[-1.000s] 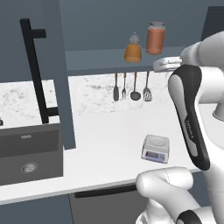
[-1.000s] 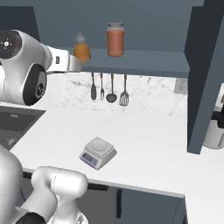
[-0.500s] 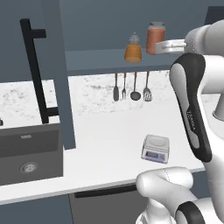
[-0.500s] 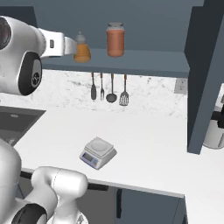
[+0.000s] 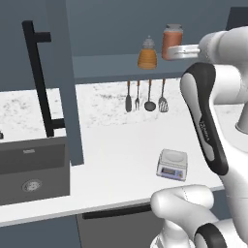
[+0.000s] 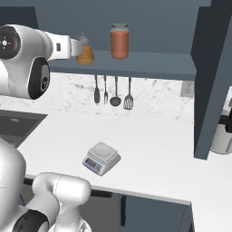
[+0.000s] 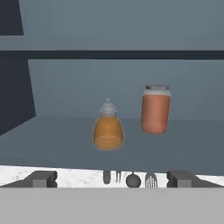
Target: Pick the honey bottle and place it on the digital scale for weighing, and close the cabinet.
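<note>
On the open cabinet's (image 5: pixel 58 97) inner shelf (image 6: pixel 149 63) the honey bottle (image 7: pixel 107 129) stands upright, its pale cap up, just beside the taller reddish jar (image 7: pixel 155 109) with the grey lid — the two are apart, not touching. In the hand view the bottle sits between the two dark fingers (image 7: pixel 43 178), which are spread wide at the bottom of the frame and pinch nothing; the gripper (image 7: pixel 112 179) is level with the shelf front, short of the bottle. In the left base view the white arm (image 5: pixel 213 111) reaches up toward the shelf at the level of the jar. The cabinet door (image 5: pixel 68 82) stands open, edge-on, its long black bar handle (image 5: pixel 41 80) facing left. Below the shelf four utensils (image 6: pixel 113 93) hang against the speckled wall. On the white bench (image 6: pixel 149 145) the digital scale (image 6: pixel 101 158) sits near the front edge — its top plate bare. A dark sink (image 5: pixel 31 169) is set into the bench at the left.
</note>
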Available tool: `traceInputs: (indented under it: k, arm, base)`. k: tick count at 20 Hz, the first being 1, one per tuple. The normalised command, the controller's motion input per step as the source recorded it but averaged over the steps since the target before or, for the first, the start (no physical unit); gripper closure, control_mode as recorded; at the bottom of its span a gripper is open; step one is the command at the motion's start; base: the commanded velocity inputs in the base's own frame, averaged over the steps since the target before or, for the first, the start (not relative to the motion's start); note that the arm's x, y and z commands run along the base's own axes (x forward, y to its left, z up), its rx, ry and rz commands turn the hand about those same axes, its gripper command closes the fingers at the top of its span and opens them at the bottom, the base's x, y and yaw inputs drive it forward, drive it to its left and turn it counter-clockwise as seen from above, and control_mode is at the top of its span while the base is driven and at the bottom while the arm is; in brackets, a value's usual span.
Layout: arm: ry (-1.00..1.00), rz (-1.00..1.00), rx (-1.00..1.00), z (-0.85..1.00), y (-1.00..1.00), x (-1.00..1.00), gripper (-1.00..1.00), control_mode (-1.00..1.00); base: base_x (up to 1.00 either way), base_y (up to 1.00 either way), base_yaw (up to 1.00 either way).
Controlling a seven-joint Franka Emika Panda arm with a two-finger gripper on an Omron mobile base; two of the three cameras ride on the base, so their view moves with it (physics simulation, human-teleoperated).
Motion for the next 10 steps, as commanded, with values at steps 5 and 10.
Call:
traceInputs:
  k: [5, 10]
  arm:
    - [0.0, 0.0, 0.0, -0.01, 0.04, 0.28, -1.0, -1.0]
    - [0.0, 0.0, 0.0, 0.02, 0.01, 0.22, -1.0, -1.0]
  base:
    - [0.0, 0.0, 0.0]
    - [0.0, 0.0, 0.0]
